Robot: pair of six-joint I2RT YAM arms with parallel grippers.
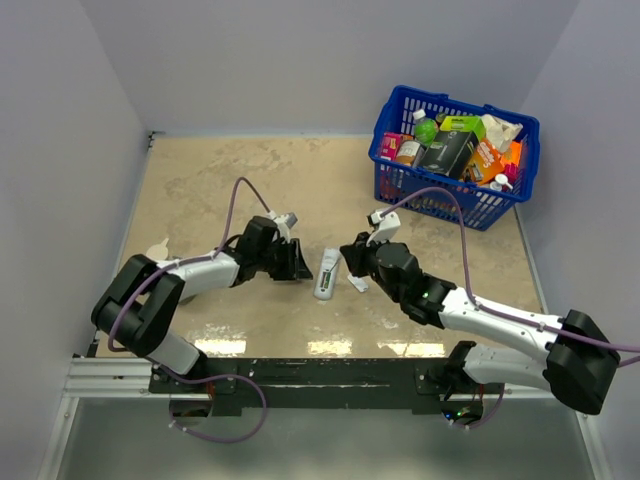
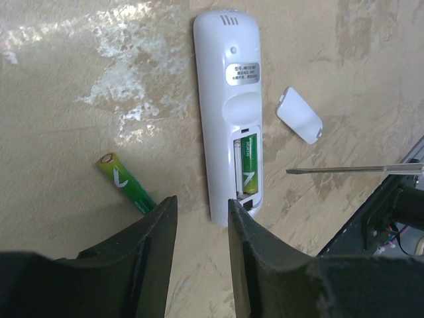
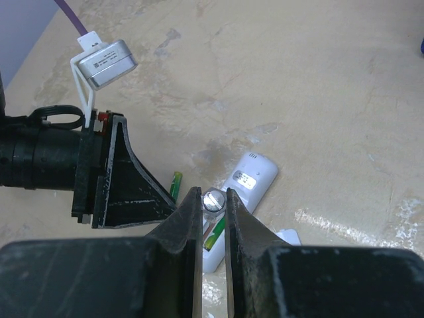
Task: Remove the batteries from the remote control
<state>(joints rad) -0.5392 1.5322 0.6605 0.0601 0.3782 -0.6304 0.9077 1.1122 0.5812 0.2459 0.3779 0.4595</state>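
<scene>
Mottled beige table. The remote control lies back-up at mid-table. One loose battery just left of it, white cover near its right. Blue basket well beyond, far right.

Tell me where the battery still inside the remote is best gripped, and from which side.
The battery lies flat, sunk in the remote control's open bay, the slot beside it empty. Come from above and pinch across its round middle, using that slot for room. Its other side hugs the bay wall, so prying one end up first with the screwdriver would probably help.
</scene>
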